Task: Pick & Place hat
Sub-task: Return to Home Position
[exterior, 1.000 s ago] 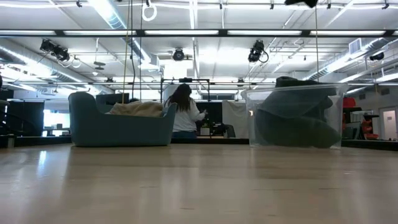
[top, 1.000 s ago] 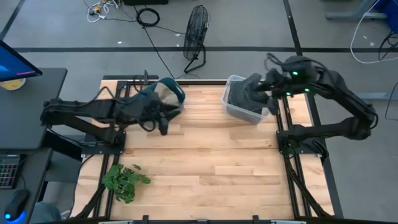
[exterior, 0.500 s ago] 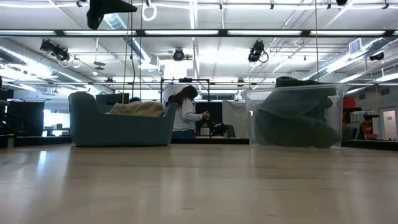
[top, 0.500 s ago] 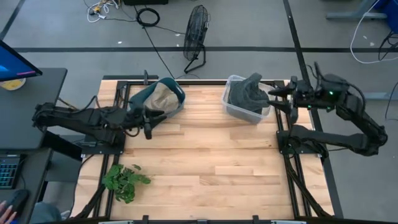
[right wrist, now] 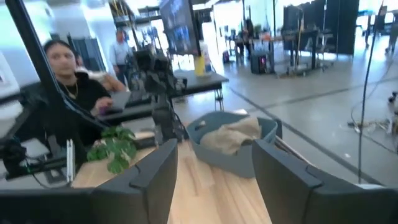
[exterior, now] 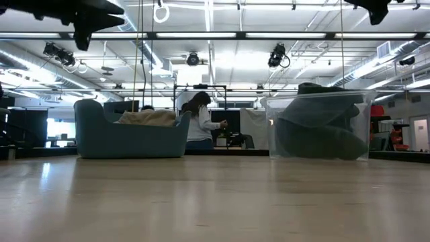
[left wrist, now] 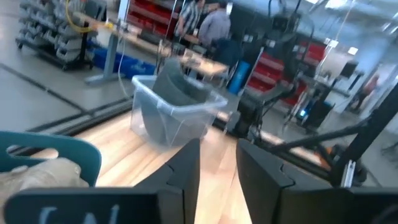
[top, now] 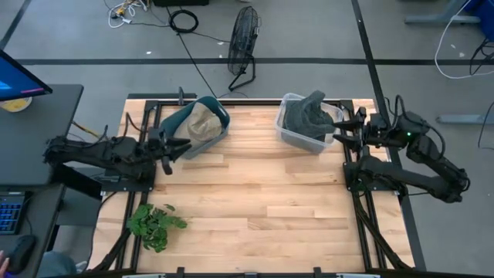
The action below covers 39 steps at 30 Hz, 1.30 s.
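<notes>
A beige hat [top: 202, 120] lies inside a blue basket [top: 220, 123] at the table's far left; the low view shows the hat's top above the basket's [exterior: 131, 138] rim. A dark grey hat [top: 305, 116] sits in a clear bin [top: 292, 139] at the far right, its crown rising above the rim [exterior: 316, 128]. My left gripper [top: 168, 147] hovers open with a narrow gap, left of the basket. My right gripper [top: 345, 128] is open, just right of the bin. In its wrist view, the right gripper [right wrist: 214, 174] faces the basket [right wrist: 233, 158].
A green plant [top: 154, 224] lies near the table's near left corner. A floor fan [top: 243, 42] stands beyond the far edge. Bare wood stretches across the table's middle [top: 262, 193]. A person [right wrist: 62, 74] sits beyond the table's left side, another [exterior: 200, 124] far behind.
Both arms have drawn back from the containers. The left gripper moved from over the blue basket toward the table's left edge, uncovering the beige hat. The right gripper moved from over the clear bin toward the right edge, leaving the dark hat in the bin.
</notes>
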Each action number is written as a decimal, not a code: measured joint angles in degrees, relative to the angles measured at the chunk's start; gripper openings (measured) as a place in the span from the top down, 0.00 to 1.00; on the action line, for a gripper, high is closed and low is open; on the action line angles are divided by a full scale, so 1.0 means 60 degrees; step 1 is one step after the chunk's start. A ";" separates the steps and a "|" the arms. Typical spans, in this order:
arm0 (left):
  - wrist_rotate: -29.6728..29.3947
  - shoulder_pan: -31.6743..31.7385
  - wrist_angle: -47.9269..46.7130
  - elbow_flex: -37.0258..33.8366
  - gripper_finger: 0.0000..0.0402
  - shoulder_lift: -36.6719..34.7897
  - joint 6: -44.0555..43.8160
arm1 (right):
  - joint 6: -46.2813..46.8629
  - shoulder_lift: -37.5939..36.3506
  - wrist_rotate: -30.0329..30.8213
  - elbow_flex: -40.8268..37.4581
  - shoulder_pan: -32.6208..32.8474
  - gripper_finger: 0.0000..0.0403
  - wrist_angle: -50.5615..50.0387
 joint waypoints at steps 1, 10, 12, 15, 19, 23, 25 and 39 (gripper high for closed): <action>-0.0002 0.0000 0.0280 -0.0252 0.74 -0.0228 0.0114 | 0.0078 -0.0191 -0.0003 -0.0201 0.0000 0.48 0.0219; 0.0042 0.0007 0.2110 -0.2291 0.83 -0.1907 0.0583 | 0.0902 -0.1902 -0.0255 -0.2071 0.0004 0.48 0.0946; 0.0048 0.0007 0.2342 -0.2555 0.84 -0.2116 0.0948 | 0.1031 -0.2218 -0.0258 -0.2383 0.0004 0.48 0.1238; 0.0049 0.0007 0.2519 -0.2857 0.85 -0.2421 0.1259 | 0.1139 -0.2622 -0.0258 -0.2766 0.0001 0.48 0.1266; 0.0051 0.0008 0.2468 -0.3171 0.86 -0.2806 0.1274 | 0.1124 -0.2777 -0.0671 -0.3048 0.0000 0.48 0.1196; 0.0052 0.0018 0.2477 -0.3575 0.86 -0.3183 0.1262 | 0.0857 -0.2761 -0.1162 -0.3226 0.0004 0.48 0.1238; 0.0048 0.0018 0.2544 -0.3783 0.86 -0.3333 0.1139 | 0.0816 -0.2766 -0.1255 -0.3335 0.0004 0.48 0.1134; 0.0040 0.0018 0.2358 -0.4169 0.86 -0.3643 0.1500 | 0.1490 -0.2773 -0.1562 -0.4360 0.0004 0.54 0.1978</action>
